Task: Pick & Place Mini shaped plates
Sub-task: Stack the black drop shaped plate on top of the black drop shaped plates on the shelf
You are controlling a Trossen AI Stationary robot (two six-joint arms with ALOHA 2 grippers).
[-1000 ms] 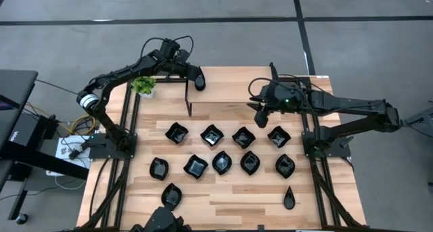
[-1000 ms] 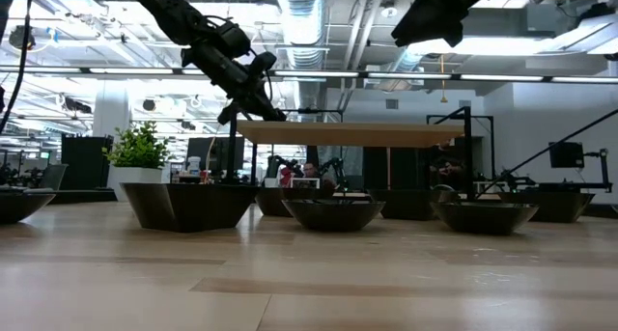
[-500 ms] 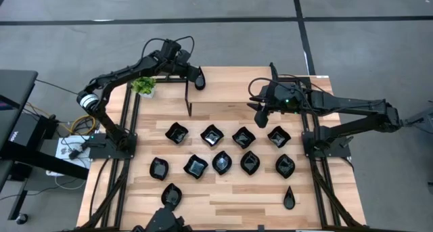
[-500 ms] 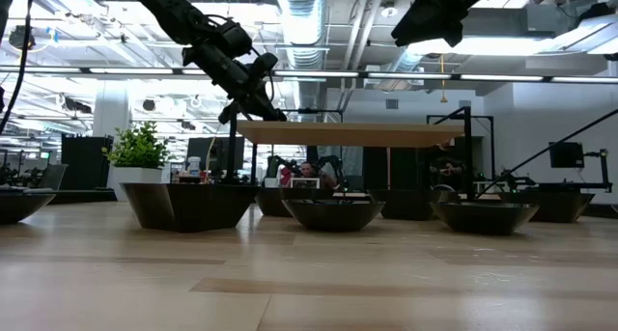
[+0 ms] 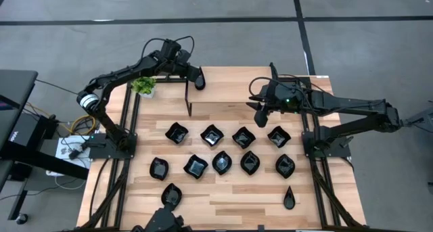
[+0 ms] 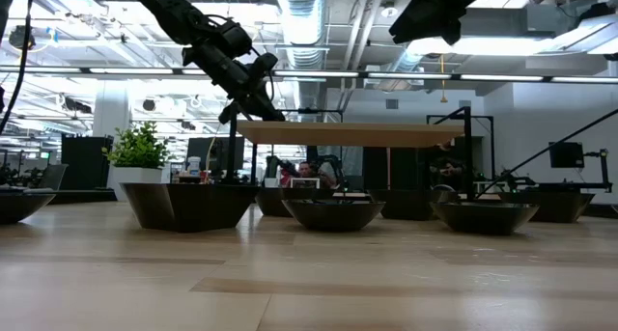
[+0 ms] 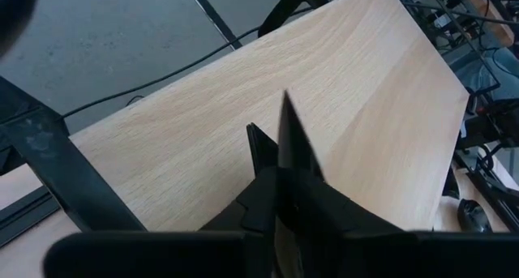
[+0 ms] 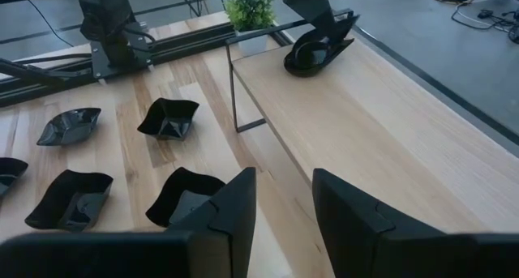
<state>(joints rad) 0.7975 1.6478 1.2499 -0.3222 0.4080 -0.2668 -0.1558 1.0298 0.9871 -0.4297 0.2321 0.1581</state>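
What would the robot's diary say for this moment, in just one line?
left gripper: setting glossy black mini plate on raised wooden shelf | right gripper: open, empty, above table | remaining black plates: on wooden table

Readable text: none on plates, table or arms.
Box (image 5: 15, 134) at left edge, high view: white vertical marking, perhaps lettering, too small to read.
Numbers, signs: none legible.

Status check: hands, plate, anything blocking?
Left hand gripping a plate resting on the shelf. Right hand open, empty, above the table. Shelf top clear beside the plate.
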